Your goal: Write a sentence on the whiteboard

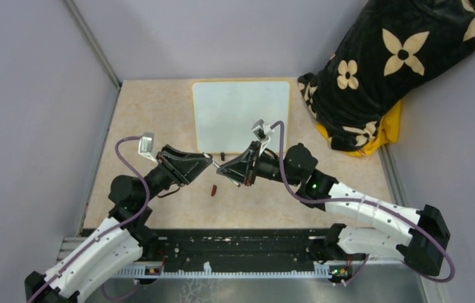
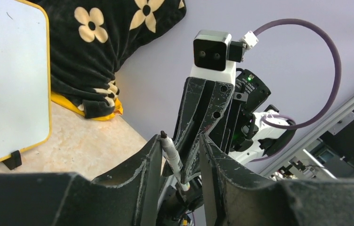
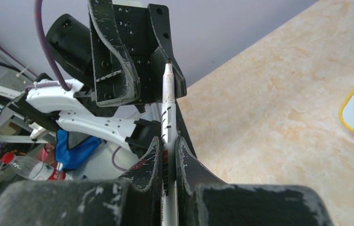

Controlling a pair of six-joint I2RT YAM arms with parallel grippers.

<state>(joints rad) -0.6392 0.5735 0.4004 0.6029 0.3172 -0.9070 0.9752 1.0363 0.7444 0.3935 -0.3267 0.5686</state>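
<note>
The whiteboard (image 1: 241, 113) lies at the back middle of the table, blank; no sentence shows on it. It also shows in the left wrist view (image 2: 5, 80). My right gripper (image 1: 221, 169) is shut on a white marker (image 3: 167, 101) with its dark tip bare, in front of the board's near edge. My left gripper (image 1: 213, 163) faces it, open, its jaws on either side of the marker's tip end (image 2: 171, 153), which leans on one finger. A small reddish-brown cap (image 1: 213, 189) lies on the table below both grippers.
A black cloth bundle with cream flowers (image 1: 386, 69) sits on something yellow at the back right, close to the board's right edge. Grey walls stand on the left, back and right. The arm bases and a black rail (image 1: 241, 252) are at the near edge.
</note>
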